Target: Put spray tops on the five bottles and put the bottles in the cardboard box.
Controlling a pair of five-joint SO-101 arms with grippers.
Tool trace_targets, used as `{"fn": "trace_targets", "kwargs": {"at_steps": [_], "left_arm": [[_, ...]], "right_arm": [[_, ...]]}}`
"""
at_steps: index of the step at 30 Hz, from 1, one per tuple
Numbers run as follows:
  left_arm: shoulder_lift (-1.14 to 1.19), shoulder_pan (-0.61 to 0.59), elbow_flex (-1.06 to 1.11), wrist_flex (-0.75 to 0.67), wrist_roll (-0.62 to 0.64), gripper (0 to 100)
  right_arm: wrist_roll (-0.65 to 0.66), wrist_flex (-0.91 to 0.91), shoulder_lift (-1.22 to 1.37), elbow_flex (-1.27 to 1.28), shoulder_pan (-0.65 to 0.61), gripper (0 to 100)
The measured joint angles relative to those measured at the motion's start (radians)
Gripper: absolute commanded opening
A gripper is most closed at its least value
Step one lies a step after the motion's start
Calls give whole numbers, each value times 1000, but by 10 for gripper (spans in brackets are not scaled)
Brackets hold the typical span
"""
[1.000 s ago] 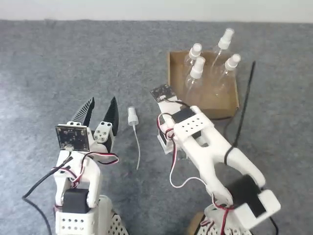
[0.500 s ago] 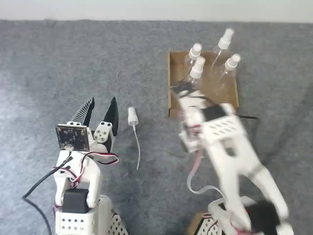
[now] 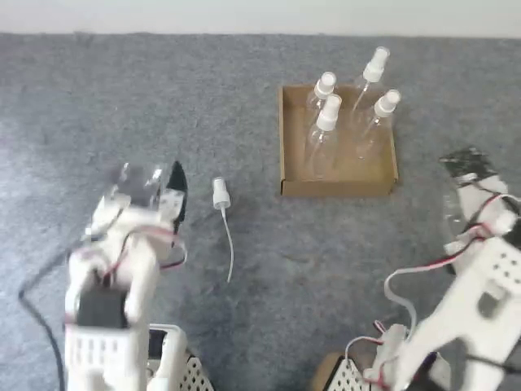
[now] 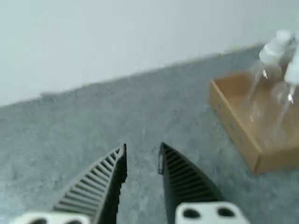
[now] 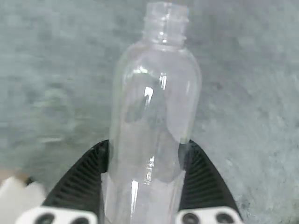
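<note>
item: uncapped bottle (image 5: 154,116), gripped in right jaws near cardboard box (image 3: 338,186); spray top (image 3: 221,195) on surface (image 3: 98,98) beside open left jaws; advised: pinch its head, hold bottle steady, thread tube straight in.

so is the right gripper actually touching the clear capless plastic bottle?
Touching. The right wrist view shows the right gripper with its black fingers pressed against both sides of the clear capless plastic bottle, no gap.
</note>
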Motion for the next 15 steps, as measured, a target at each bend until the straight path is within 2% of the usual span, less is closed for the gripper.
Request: {"fn": "trace_targets", "kwargs": {"at_steps": [5,7,10,15], "left_arm": [[466,77,-292,166,-5,141],[637,78,-393,199,44,147],[862,83,-505,199,143,148],[1091,89,-606,158,264,152]], "right_arm": [[20,-196,253,0,49,6],[23,-252,354,-3,49,6],[26,-288,485,-54,54,6],[28,-299,667,-198,84,6]]}}
